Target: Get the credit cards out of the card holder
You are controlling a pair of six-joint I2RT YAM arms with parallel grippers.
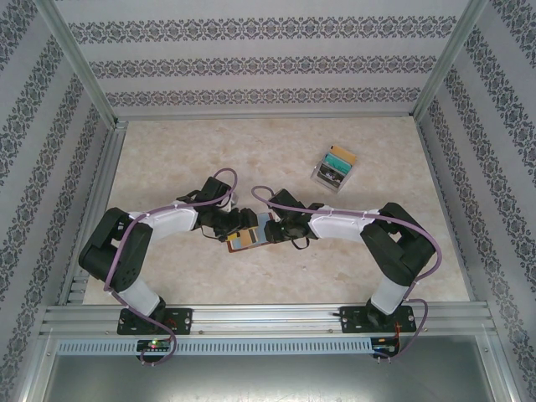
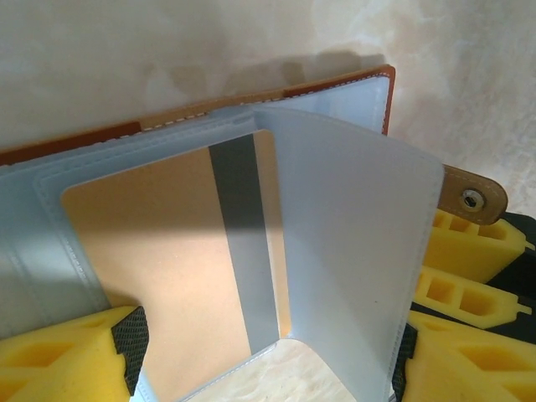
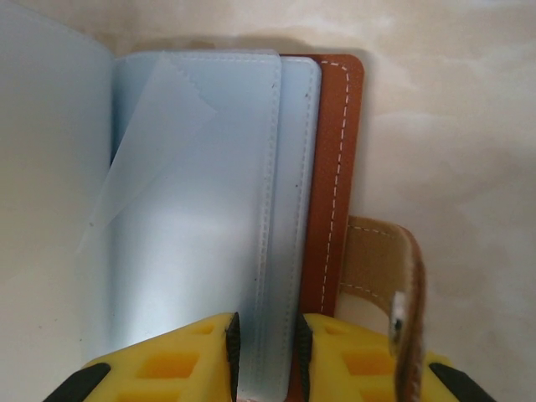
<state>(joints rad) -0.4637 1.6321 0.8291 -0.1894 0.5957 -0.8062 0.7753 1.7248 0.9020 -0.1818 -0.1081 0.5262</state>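
Near centre of table (image 1: 184, 159): pins card holder (image 1: 251, 239) by a pale pocket leaf with right gripper (image 3: 266, 360), jaws part open over that leaf. Straddles holder's left edge with left gripper (image 2: 268, 335), jaws spread, gripping nothing. Finds tan credit card (image 2: 159, 251) in open pocket just right of left gripper, long axis roughly front-back, crosswise to that pincer. Favours left arm for the pull, likely. Leaves clear box (image 1: 335, 166) far right, well apart.

Open card holder (image 1: 249, 239), tan card (image 2: 167, 251) pocketed
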